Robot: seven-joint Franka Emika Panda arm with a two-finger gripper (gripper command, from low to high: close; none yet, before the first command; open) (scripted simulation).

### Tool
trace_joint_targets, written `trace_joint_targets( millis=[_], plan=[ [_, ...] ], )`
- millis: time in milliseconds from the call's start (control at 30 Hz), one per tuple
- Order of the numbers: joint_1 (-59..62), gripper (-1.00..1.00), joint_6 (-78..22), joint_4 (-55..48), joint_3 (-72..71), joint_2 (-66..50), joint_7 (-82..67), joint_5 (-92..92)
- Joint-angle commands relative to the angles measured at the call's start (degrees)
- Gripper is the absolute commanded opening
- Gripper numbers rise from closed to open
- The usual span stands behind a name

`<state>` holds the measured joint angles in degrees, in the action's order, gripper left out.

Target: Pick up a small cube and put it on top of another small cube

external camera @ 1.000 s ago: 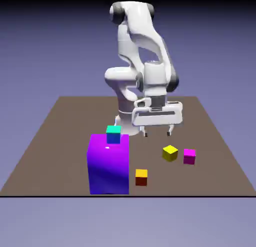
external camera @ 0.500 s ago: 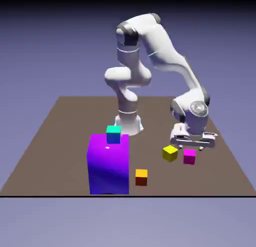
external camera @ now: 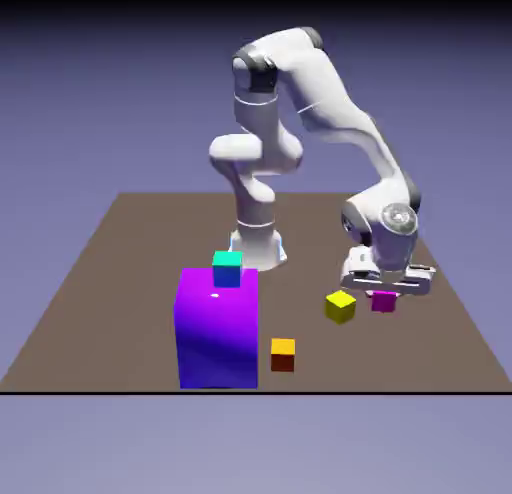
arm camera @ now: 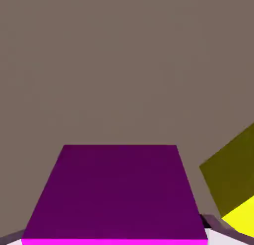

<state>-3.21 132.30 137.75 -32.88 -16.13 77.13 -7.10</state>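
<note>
1. Since a second ago the arm has swung from the desk's [external camera: 130,282] middle down to the right, and the hand [external camera: 386,291] now sits clenched on the pink cube [external camera: 384,301].
2. That cube hangs just above the desk at right, just beside the yellow cube [external camera: 340,305].
3. It looks light, rigid and smooth: flat opposite faces suit the grip, mid-height.
4. All blocks are matte, sharp-edged; orange cube [external camera: 283,353] and purple block [external camera: 218,327] lie nearer left.

Glossy white arm [external camera: 330,112] of rounded, tubular segments with dark grey joint rings and round grey end caps, ending in a flat white-grey pincer [external camera: 385,285]
</note>
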Motion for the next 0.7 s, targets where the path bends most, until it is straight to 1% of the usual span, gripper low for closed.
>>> trace_joint_targets(
  millis=[0, 300, 367, 533, 567, 600, 667],
  plan=[
    [-0.8, -1.00, -1.0, 0.6, 0.9, 1.3, -2.4, 0.5],
    [-8.2, -1.00, -10.0, 5.9, 9.1, 13.4, -24.8, 3.8],
    [-8.4, -1.00, -10.3, 6.1, 9.4, 13.8, -25.5, 3.9],
    [-9.6, -1.00, 1.3, 10.2, 10.8, 5.8, -22.9, 7.4],
    [-9.6, 1.00, 1.3, 10.2, 10.8, 5.8, -22.9, 7.4],
    [-9.6, 1.00, 1.3, 10.2, 10.8, 5.8, -22.9, 7.4],
    [-9.1, 1.00, -3.7, 8.4, 10.2, 9.2, -24.0, 5.9]
  ],
)
